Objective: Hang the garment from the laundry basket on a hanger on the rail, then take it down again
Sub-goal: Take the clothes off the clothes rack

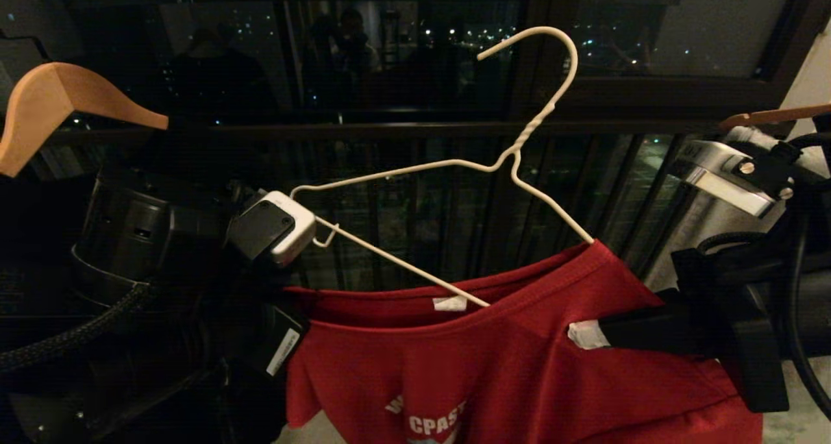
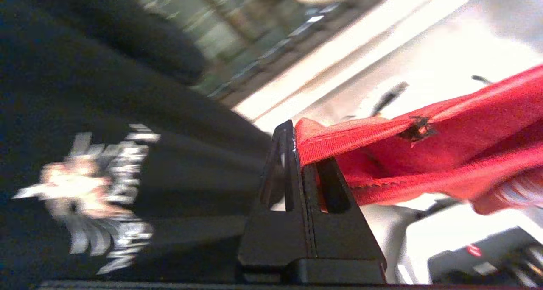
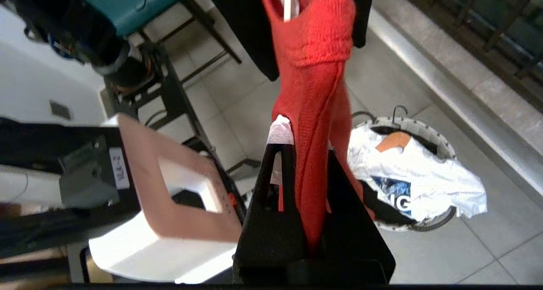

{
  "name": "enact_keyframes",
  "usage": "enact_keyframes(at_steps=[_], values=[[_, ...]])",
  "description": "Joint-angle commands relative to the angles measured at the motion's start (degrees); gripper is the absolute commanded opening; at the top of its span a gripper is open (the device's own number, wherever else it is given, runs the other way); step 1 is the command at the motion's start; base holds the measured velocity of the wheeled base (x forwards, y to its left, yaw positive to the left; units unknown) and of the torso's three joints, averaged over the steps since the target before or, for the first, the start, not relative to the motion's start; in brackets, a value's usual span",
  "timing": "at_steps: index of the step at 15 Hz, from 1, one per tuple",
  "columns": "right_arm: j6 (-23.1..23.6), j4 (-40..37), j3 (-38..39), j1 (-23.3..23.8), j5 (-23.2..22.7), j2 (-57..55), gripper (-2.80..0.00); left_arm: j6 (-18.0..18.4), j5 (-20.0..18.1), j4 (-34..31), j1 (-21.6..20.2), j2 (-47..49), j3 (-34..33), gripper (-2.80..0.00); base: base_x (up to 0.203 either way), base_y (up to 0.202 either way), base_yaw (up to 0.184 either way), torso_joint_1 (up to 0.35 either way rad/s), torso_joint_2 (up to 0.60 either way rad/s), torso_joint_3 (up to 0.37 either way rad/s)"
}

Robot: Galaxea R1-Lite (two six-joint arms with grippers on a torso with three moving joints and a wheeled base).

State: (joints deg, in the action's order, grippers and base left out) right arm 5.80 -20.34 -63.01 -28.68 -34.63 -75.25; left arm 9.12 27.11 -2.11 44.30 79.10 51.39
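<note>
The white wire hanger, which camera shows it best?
The head view: the hanger shows whole there, hook, twisted neck and both arms, one arm tucked into the red T-shirt. The right wrist view catches only white stubs above the shirt's collar. The left wrist view shows none of it.

You have a thick wooden hanger (image 1: 62, 103) at far left, against the dark window (image 1: 389, 54); a black T-shirt with pale print (image 2: 97, 196) hangs beside it; down in the laundry basket a white T-shirt with a dark graphic (image 3: 407, 179) lies heaped.
</note>
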Motion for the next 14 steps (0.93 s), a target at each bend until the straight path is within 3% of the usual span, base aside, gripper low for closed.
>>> enact_keyframes(at_steps=[1, 4, 14], values=[[-0.09, 0.30, 0.35, 0.03, 0.38, -0.16, -2.80, -0.02, -2.50, 0.00, 1.07, -0.59, -0.47, -2.80, 0.000, 0.000, 0.000, 0.000, 0.00, 0.000], [-0.09, 0.30, 0.35, 0.00, 0.65, -0.25, -2.80, -2.59, -3.20, 0.35, 3.17, 0.84, -0.41, -2.80, 0.000, 0.000, 0.000, 0.000, 0.00, 0.000], [-0.09, 0.39, 0.52, -0.05, 0.70, -0.52, -2.80, -2.61, -2.94, 0.44, 3.17, 1.06, -0.57, -2.80, 0.000, 0.000, 0.000, 0.000, 0.00, 0.000]])
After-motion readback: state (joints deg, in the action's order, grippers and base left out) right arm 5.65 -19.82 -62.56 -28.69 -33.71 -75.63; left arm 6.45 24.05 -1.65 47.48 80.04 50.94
